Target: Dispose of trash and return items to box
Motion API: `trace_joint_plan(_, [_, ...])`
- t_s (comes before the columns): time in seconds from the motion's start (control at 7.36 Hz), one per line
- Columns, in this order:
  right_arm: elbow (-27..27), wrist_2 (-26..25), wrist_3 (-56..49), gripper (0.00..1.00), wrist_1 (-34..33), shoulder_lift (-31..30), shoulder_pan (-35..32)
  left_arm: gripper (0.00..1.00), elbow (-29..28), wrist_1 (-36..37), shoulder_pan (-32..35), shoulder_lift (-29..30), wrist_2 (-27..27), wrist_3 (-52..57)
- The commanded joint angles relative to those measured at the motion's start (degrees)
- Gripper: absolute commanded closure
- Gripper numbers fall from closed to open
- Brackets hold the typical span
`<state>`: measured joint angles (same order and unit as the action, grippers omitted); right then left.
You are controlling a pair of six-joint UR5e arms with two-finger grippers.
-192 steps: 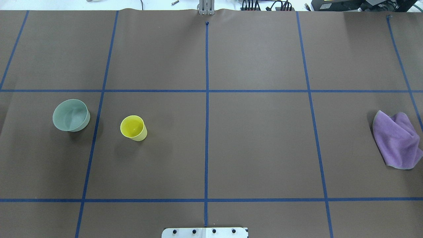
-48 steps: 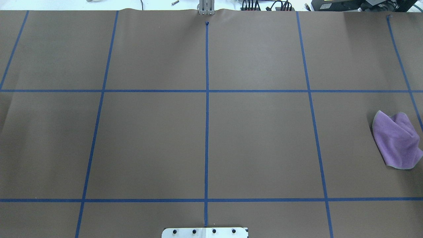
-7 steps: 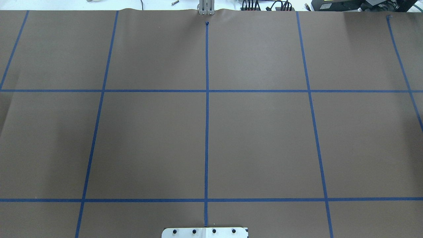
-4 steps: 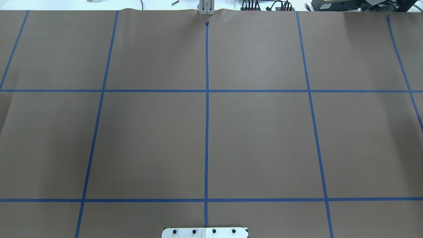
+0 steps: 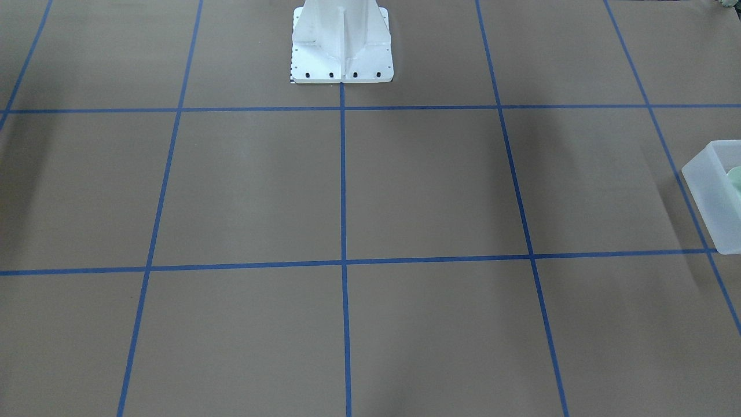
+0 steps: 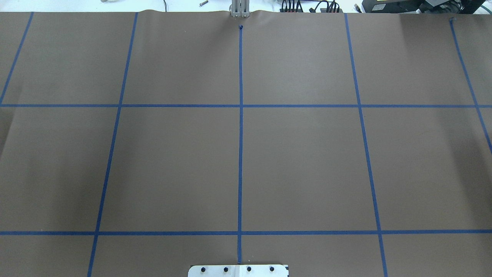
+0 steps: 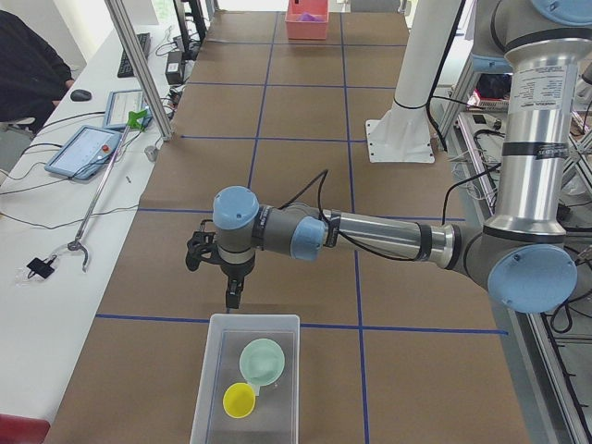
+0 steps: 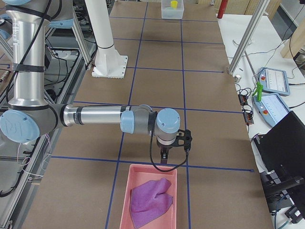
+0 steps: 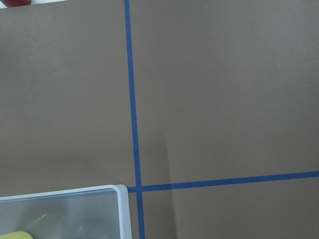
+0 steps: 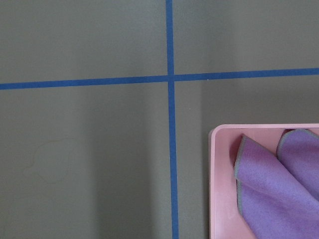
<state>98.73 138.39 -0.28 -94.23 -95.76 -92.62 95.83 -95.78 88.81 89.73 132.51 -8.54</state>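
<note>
The frosted-white box (image 7: 205, 388) stands at the table's left end. The pale teal bowl (image 7: 262, 359) and the small yellow cup (image 7: 239, 400) sit inside it. The box's corner shows in the front view (image 5: 709, 191) and in the left wrist view (image 9: 65, 209). My left gripper (image 7: 233, 298) hangs just beyond the box's rim, over the table. My right gripper (image 8: 164, 157) hangs just beyond a pink bin (image 8: 152, 166) that holds a purple cloth (image 8: 150, 200). Both grippers show only in the side views, so I cannot tell if they are open or shut.
The pink bin (image 10: 222, 199) and the cloth (image 10: 279, 184) fill the right wrist view's lower right. The robot's white base (image 5: 341, 40) stands at the table's near middle. Blue tape lines grid the brown table. An operator (image 7: 28, 65) sits by tablets off the table's far side.
The bowl and cup left the table's left part earlier. The purple cloth left the right edge earlier. My left gripper moved slightly in the last second.
</note>
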Motion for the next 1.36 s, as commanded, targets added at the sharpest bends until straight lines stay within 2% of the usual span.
trace_joint_plan(0.0, [0.3,0.0,-0.2,0.00,1.0,-2.0,0.0,0.02,-0.3,-0.1,1.0,-2.2,0.2,0.0])
trace_joint_plan(1.22, [0.5,0.0,-0.2,0.00,1.1,-1.8,0.1,0.02,-0.6,-0.1,0.9,-2.1,0.1,0.0])
